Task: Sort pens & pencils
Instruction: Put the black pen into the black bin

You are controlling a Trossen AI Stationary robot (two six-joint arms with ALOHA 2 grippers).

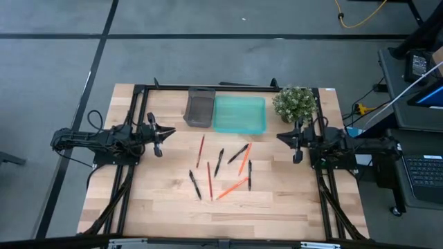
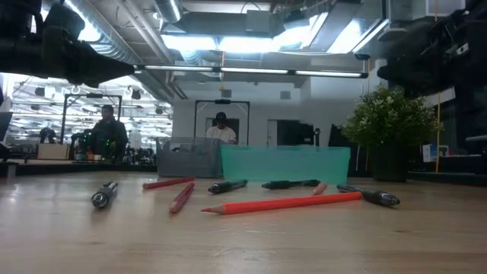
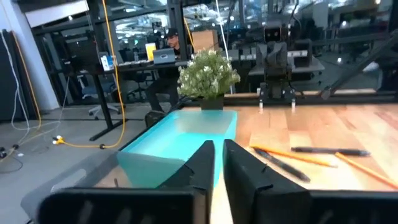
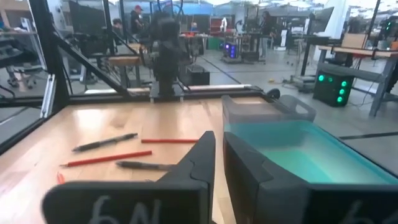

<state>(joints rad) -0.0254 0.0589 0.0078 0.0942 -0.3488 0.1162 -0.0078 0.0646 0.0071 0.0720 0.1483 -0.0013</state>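
Note:
Several black pens and several red and orange pencils lie flat and scattered on the wooden table's middle. In the low view an orange pencil lies nearest, with a pen to its left. My left gripper hovers level over the table's left side. Its fingers are shut on nothing in the left wrist view. My right gripper hovers level over the right side, also shut with nothing between its fingers. Both are well clear of the pens and pencils.
A grey tray and a teal tray stand side by side at the table's far edge. A potted plant stands at the far right, close to my right arm. People sit at desks in the room beyond.

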